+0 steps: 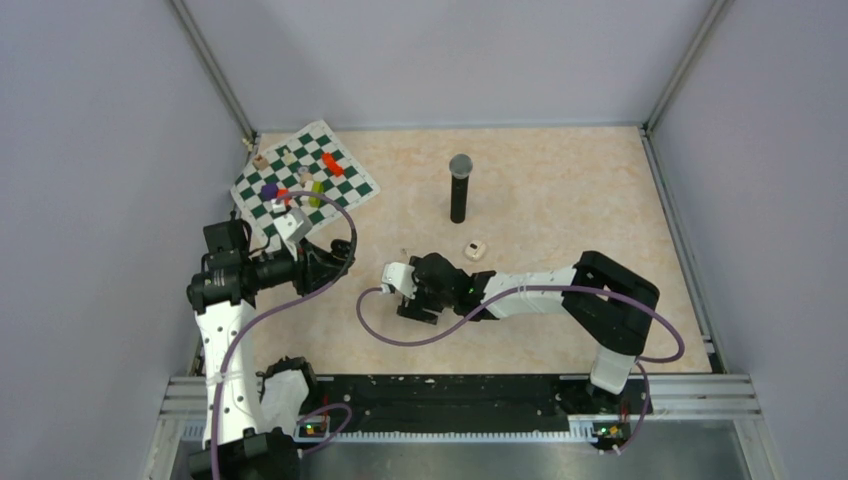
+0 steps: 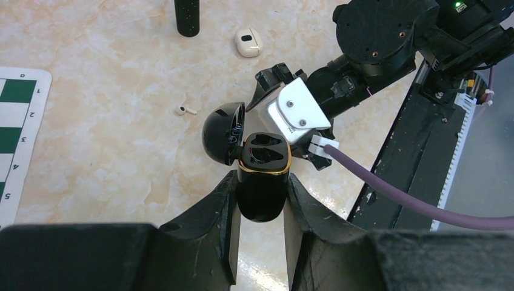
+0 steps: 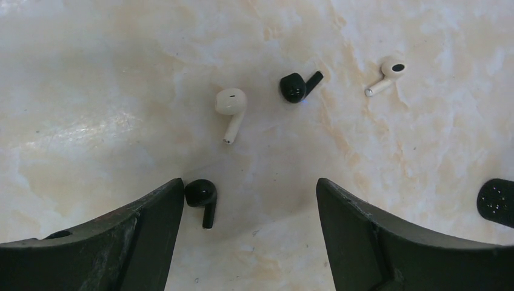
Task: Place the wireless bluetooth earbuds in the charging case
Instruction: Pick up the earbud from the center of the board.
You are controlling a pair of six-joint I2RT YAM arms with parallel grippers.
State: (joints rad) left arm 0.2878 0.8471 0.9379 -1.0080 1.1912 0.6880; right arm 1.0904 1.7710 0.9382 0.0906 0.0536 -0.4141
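Black glossy charging case, gold rim, sits clamped between the left fingers, lid swung open, sockets exposed. They look empty, but it's black on black, so we can't be sure. The right fingers stand wide over the table, holding nothing. All four earbuds lie loose under them. The near black bud is just beside the finger on the left of the right wrist view, and the far black bud is ahead. One white bud lies between the two, and the other white bud is off to the side.

We read the step in hand as picking the near black bud. Notes:
- It's off-centre, almost against one finger. We shift sideways to centre it before descending, else that finger lands on it or flicks it away.
- We pinch across the round head, not the thin stem, and leave the stem free to lead into the socket.
- We close slowly: it's small and smooth, likely to squirt out.
- Black buds go to the black case. The white ones probably belong to the white case near the microphone.
- The right wrist is close beside the held case, so we lift straight up first, then travel.
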